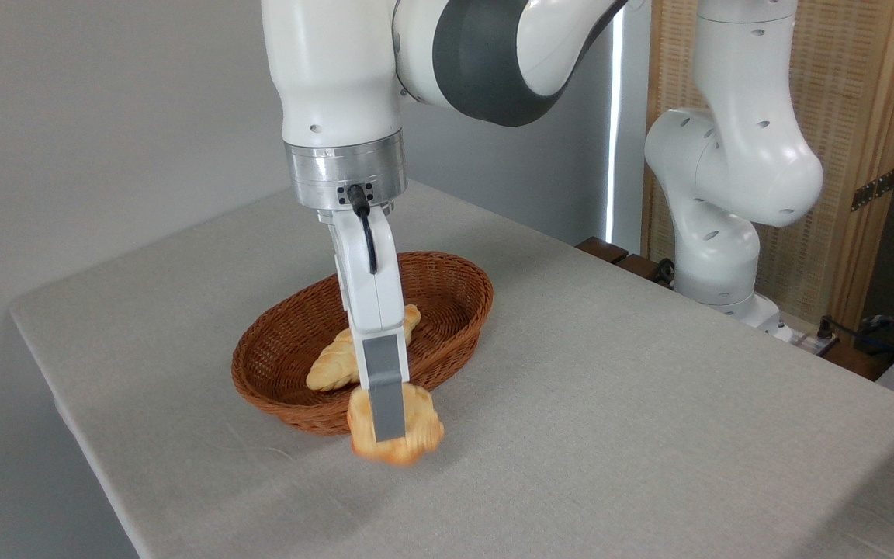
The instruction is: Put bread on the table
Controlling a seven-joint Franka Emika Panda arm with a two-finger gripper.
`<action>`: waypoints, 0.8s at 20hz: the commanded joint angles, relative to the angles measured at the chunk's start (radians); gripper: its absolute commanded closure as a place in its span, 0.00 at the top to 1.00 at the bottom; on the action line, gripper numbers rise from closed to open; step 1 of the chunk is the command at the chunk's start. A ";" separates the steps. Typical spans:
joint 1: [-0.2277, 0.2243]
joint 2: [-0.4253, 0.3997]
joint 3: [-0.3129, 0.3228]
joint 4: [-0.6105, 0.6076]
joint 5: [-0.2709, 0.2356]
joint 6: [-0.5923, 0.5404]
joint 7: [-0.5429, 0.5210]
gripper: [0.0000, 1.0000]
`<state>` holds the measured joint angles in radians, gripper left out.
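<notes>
Bread [416, 431]: small golden knotted bun, blurred at its edges, being let go by the opening gripper [387, 435]. Grey finger pad [385, 392] flat across its front face; second finger hidden behind, so jaw width hard to see. Just in front of the basket's near rim, low over the table [649, 404], with a soft shadow directly beneath; contact with the cloth impossible to tell.

Behind the gripper: brown oval wicker basket [455, 291], resting on the cloth, near rim just behind the bun. Inside it, behind the white finger housing, a longer, paler braided loaf [334, 361], lying aslant and partly hidden by the finger.

Above: white arm [338, 70] descending vertically, black cable at the wrist flange. Far right and behind: arm base [715, 256] at the table's far edge.
</notes>
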<state>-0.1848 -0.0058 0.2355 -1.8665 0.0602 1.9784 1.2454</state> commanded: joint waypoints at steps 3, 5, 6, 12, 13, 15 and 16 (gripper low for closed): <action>-0.007 -0.014 0.008 -0.008 -0.002 0.017 0.011 1.00; -0.007 -0.014 0.008 -0.008 -0.002 0.017 0.011 1.00; -0.007 -0.014 0.008 -0.008 -0.002 0.017 0.011 1.00; -0.008 -0.016 0.008 -0.008 -0.005 0.008 0.009 1.00; -0.008 -0.019 0.008 -0.008 -0.005 0.005 0.009 1.00; -0.008 -0.020 0.008 -0.008 -0.005 0.004 0.009 1.00; -0.008 -0.022 0.008 -0.008 -0.008 0.004 0.006 1.00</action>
<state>-0.1852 -0.0075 0.2355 -1.8661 0.0602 1.9784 1.2454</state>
